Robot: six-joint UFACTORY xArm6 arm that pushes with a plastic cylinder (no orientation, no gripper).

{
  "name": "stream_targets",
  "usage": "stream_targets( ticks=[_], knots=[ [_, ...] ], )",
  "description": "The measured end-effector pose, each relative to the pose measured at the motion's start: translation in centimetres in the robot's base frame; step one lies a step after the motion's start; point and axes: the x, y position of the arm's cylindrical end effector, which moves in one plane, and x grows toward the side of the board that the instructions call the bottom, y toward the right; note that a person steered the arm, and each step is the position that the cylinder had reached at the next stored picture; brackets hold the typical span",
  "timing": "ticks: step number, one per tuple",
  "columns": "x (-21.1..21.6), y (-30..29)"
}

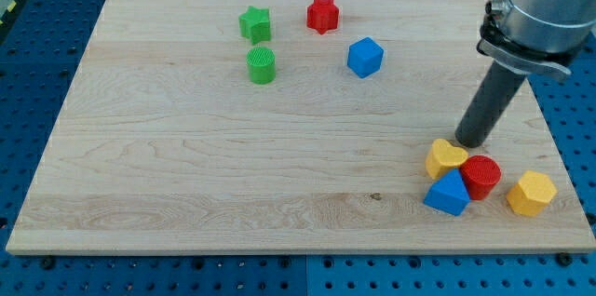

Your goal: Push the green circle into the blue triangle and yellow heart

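The green circle (263, 65) stands in the upper left-centre of the wooden board (186, 166). The blue triangle (448, 194) and the yellow heart (444, 157) sit touching each other at the lower right, with a red circle (481, 176) pressed against both. My tip (469, 141) rests on the board just above and right of the yellow heart, very close to it, far to the right of the green circle.
A green star (254, 23) sits just above the green circle. A red star (322, 15) and a blue cube (365, 57) lie to its right. A yellow hexagon (531, 193) is near the board's lower right edge.
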Motion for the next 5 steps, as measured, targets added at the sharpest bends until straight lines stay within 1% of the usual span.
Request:
stream_targets(
  ticks=[1,2,3,4,5],
  knots=[
    [-0.6,-6.2],
    [-1.1,-15.8],
    [-5.6,-26.9],
    [-9.7,-33.8],
    [-9.9,-32.9]
  ],
)
